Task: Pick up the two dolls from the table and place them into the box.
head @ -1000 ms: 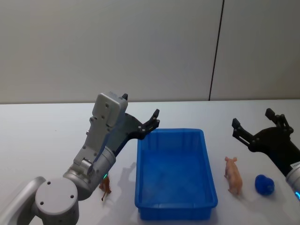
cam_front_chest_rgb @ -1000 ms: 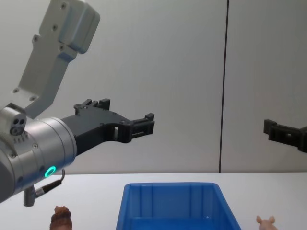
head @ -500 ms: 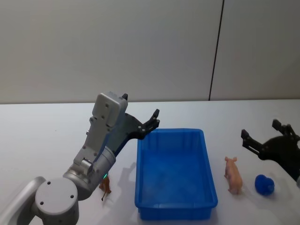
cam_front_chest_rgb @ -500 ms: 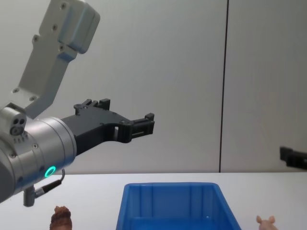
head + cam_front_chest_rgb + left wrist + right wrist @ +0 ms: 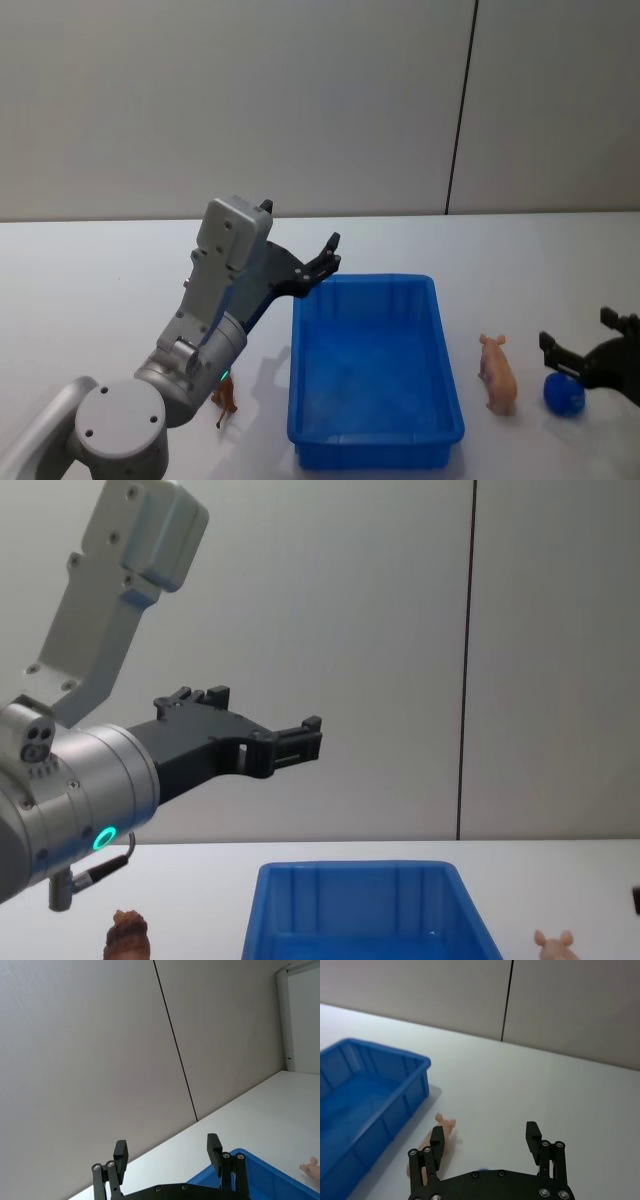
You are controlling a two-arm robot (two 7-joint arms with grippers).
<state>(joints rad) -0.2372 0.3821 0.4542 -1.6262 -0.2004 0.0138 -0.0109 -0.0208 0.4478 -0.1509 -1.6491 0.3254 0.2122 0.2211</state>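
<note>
Pink doll (image 5: 497, 374): on the table (image 5: 100, 290) just right of the box (image 5: 365, 279), apart from its wall, not yet picked up
Brown doll (image 5: 226, 398): on the table just left of the box's near corner, partly hidden behind the left arm
Box: both dolls lie outside it, so both placements remain
Right gripper (image 5: 577, 330): low, farther right of the box than the pink doll, fingers spread wide with nothing between them
Small blue object (image 5: 565, 394): on the far side of the pink doll from the box, nearer the right gripper than the doll is
Left gripper (image 5: 328, 255): raised above the box's far left corner, fingers apart and empty
Risk, wrong pick: the right gripper may come down on the blue object instead of the doll, because that lies closest to it
Risk, knock: the pink doll looks small and light; a finger landing off-centre would likely shove it against the box wall or tip it
Risk, left side: the brown doll sits close under the left arm, so a downward swing could sweep it away before the fingers reach it
</note>
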